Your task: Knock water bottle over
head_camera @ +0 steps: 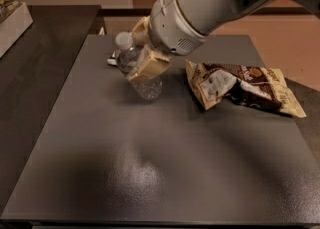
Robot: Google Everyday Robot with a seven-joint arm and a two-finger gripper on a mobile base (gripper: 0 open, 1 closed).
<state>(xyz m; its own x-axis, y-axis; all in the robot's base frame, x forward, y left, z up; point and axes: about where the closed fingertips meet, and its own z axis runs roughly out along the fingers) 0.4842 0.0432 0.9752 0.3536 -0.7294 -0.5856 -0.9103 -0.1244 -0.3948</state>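
Observation:
The water bottle (pixel 136 75) is a small clear plastic bottle with a white cap. It is held above the dark grey table (pixel 150 163) at the back left and leans, its cap tipped up and to the left. My gripper (pixel 146 62), cream coloured on a big white wrist, comes in from the upper right. It sits right against the bottle's upper body and covers part of it. The bottle's base is off the table.
A brown-and-cream snack bag (pixel 240 88) lies to the right of the bottle. A bit of a white bag (pixel 112 61) shows behind the bottle. A pale box (pixel 12 20) sits on the darker counter at the far left.

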